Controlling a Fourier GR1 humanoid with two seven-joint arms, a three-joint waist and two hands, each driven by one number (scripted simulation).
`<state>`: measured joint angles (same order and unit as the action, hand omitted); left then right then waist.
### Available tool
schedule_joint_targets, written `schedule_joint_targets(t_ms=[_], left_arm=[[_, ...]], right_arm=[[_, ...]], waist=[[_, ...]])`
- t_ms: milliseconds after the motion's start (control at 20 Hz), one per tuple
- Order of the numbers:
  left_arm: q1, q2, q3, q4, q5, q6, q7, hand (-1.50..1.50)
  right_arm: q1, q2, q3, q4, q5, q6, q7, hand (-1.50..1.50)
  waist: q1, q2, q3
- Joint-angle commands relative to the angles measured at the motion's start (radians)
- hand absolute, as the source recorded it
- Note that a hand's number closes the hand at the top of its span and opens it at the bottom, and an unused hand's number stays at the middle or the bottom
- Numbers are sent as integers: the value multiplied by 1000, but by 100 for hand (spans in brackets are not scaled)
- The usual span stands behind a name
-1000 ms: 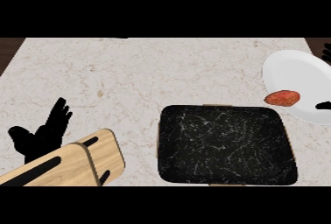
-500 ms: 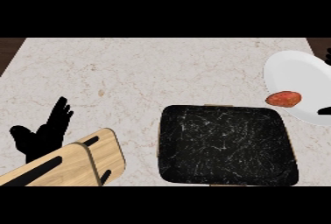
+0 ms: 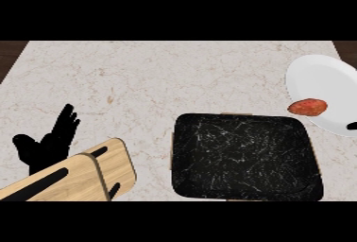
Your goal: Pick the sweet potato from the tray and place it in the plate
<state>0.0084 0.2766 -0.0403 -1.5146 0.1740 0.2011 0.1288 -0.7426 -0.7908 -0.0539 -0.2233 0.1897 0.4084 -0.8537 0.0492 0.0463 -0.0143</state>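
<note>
Sweet potato (image 3: 307,107) lies crosswise on plate (image 3: 322,80) edge.

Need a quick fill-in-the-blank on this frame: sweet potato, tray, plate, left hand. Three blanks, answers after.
1. The sweet potato lies at the lower left rim of the white ____.
2. The dark tray holds ____ items.
3. The left hand rests open at the view's ____ side, fingers up.

Missing words: plate; no; left
</note>
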Motion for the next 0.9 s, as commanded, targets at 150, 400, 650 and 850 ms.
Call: schedule_joint_targets(t_ms=[150, 400, 650, 850], left_arm=[[-38, 0, -69, 9, -53, -7, 38, 0], [-9, -34, -85, 32, -65, 7, -3, 0], [-31, -21, -81, 18, -61, 6, 7, 0], [-25, -6, -65, 24, -47, -11, 13, 0]], right_arm=[[15, -25, -4, 21, -4, 90, -111, -150], [19, -41, -12, 37, -11, 62, -99, -150], [23, -42, -29, 47, -32, 53, -100, -150], [20, -80, -40, 45, -44, 77, -104, -150]], waist=[[-1, 2, 29], [1, 5, 28], [-4, 7, 31], [-8, 9, 32]])
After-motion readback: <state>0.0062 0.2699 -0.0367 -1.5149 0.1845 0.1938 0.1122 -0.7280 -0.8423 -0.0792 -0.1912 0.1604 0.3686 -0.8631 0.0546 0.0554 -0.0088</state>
